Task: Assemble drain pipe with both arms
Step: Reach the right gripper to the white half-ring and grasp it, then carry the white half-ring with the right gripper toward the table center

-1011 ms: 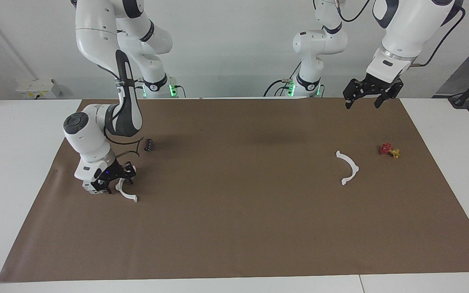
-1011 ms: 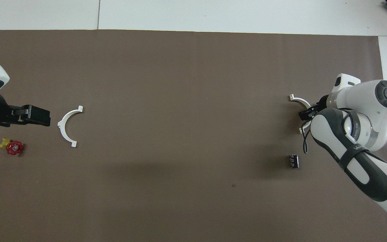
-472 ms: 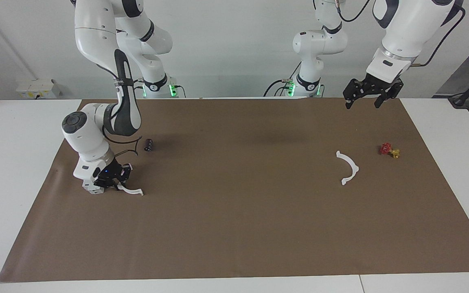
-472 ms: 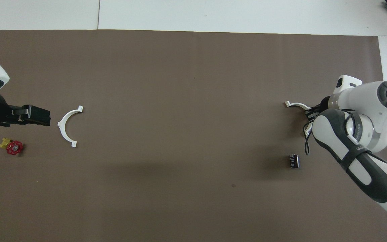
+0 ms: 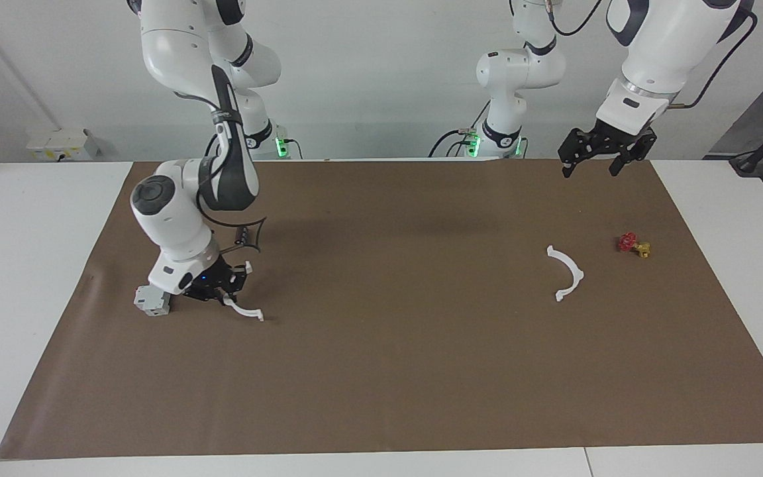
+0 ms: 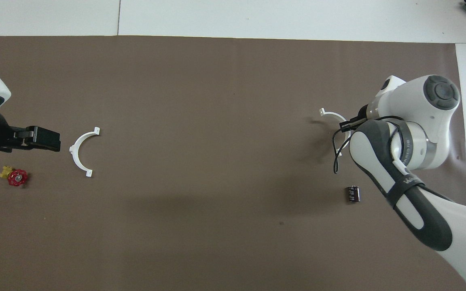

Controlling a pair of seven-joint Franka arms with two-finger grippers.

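From my remote station both views were bright and evenly lit — the light seemed to fall from above, diffuse. The brown mat (image 5: 381, 371) showed only soft, blurry shadows: a faint dark patch near its middle in the facing view, and a wide dim band across the lower half in the overhead view. A small shadow sat just beside the right arm (image 6: 403, 141). The glossy arm shells carried mild highlights — no harsh glare. The white tabletop (image 5: 24, 265) looked slightly washed out. Focus was adequate, though small parts stayed soft.
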